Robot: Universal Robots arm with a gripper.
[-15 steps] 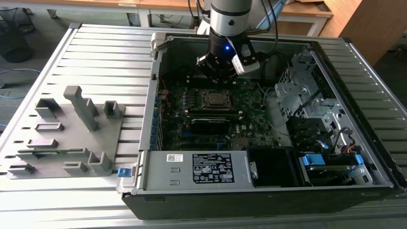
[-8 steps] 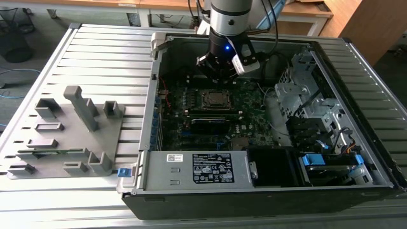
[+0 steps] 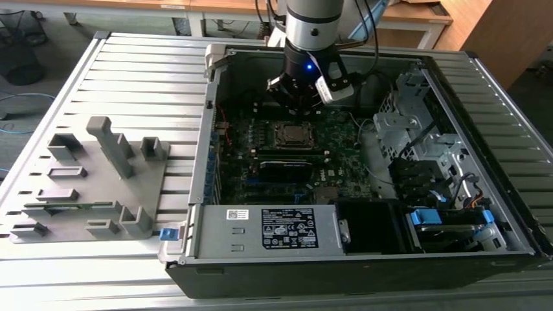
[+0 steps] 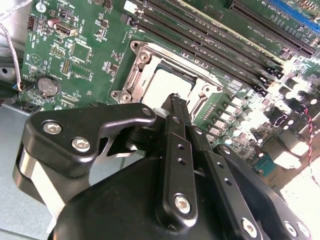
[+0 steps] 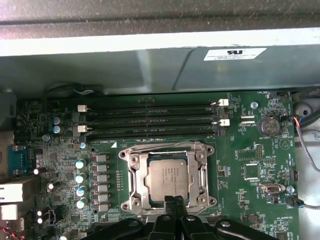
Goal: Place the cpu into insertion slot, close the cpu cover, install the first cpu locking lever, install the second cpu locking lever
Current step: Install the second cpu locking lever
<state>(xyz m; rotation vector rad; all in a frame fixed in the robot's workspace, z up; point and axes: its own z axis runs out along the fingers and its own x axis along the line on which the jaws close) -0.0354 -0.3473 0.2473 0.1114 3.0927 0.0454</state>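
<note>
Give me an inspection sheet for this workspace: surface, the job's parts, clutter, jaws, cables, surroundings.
Surface: ribbed grey metal table carrying an open computer case.
Job's parts: cpu lies flat in the insertion slot; the cpu cover is down around it, framing its top.
Clutter: grey holder tray with upright blocks on the exterior view's left; power supply box inside the case.
Gripper: jaws shut, tip low at the edge of the cpu, nothing held.
Cables: black ones run up along the arm; a blue cable lies on the floor.
Surroundings: wooden desks behind, a black mesh bin.
</note>
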